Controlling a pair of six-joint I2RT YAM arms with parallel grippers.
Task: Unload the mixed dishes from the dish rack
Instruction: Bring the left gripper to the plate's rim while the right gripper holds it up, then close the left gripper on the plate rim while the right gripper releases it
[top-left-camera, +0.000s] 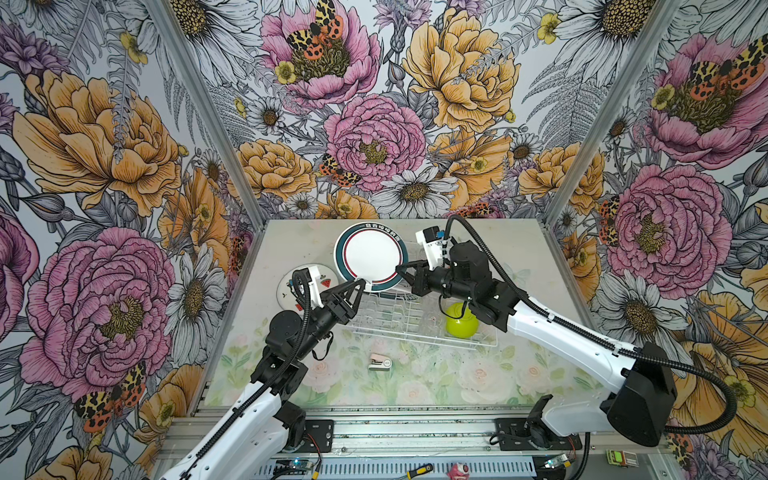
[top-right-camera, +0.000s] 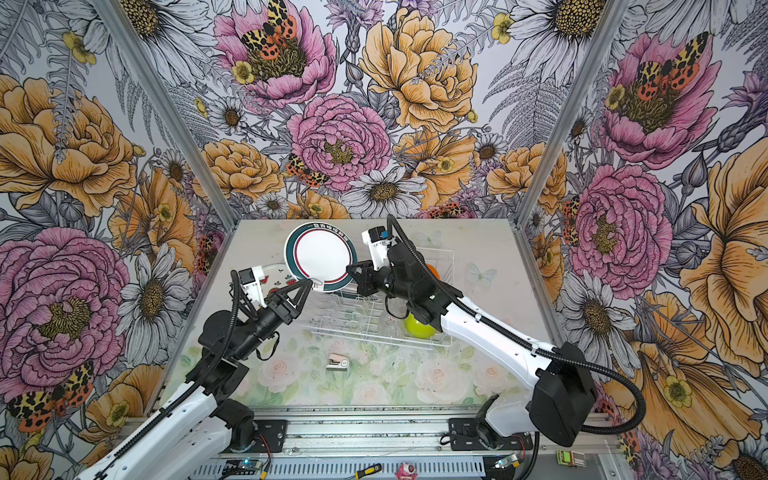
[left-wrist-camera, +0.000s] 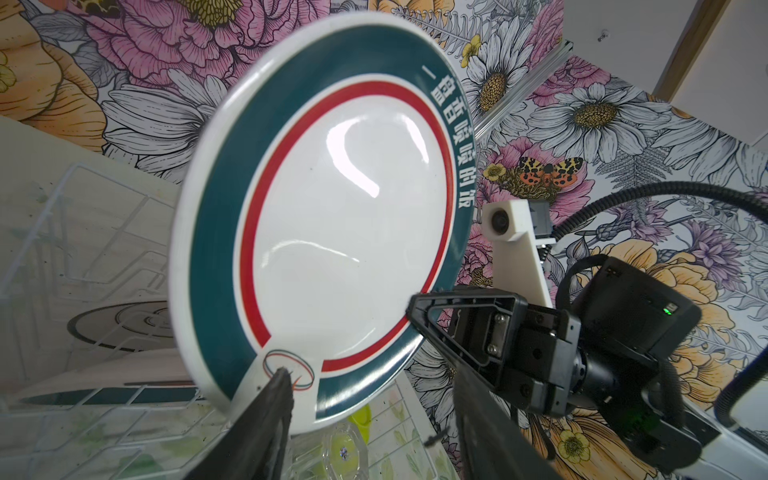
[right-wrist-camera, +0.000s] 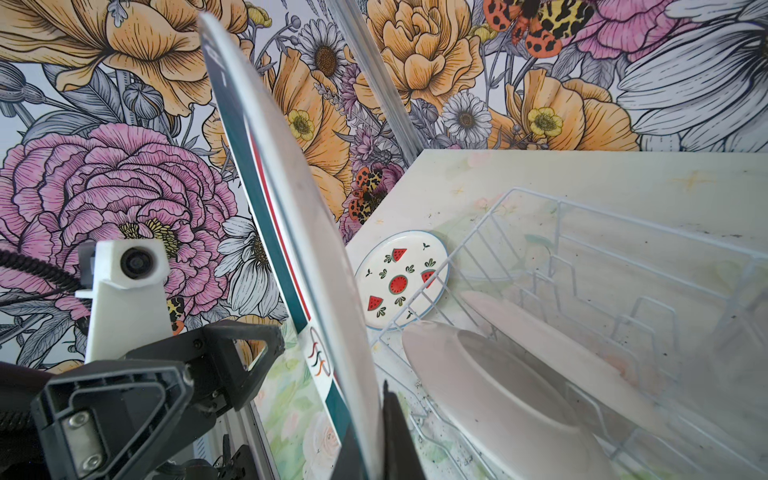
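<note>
Nearest you, a yellow-handled screwdriver (top-left-camera: 419, 471) lies on the front rail. Beyond it sits a small stapler (top-left-camera: 379, 362), then the dish rack (top-left-camera: 436, 338) with a lime-green bowl (top-left-camera: 461, 324) inside. Above the rack's left end the teal-rimmed plate (top-left-camera: 371, 255) stands tilted on edge. It looks stiff, glossy, probably slippery and breakable, so pinch it across the rim. The right gripper (top-left-camera: 400, 269) is clamped on that rim. The left gripper (top-left-camera: 359, 289) is partly spread, one fingertip touching the lower rim without pinching.

White Chinese characters run along the rim band of the teal-rimmed plate (left-wrist-camera: 349, 232); possibly ending 的饭, rest unclear.
</note>
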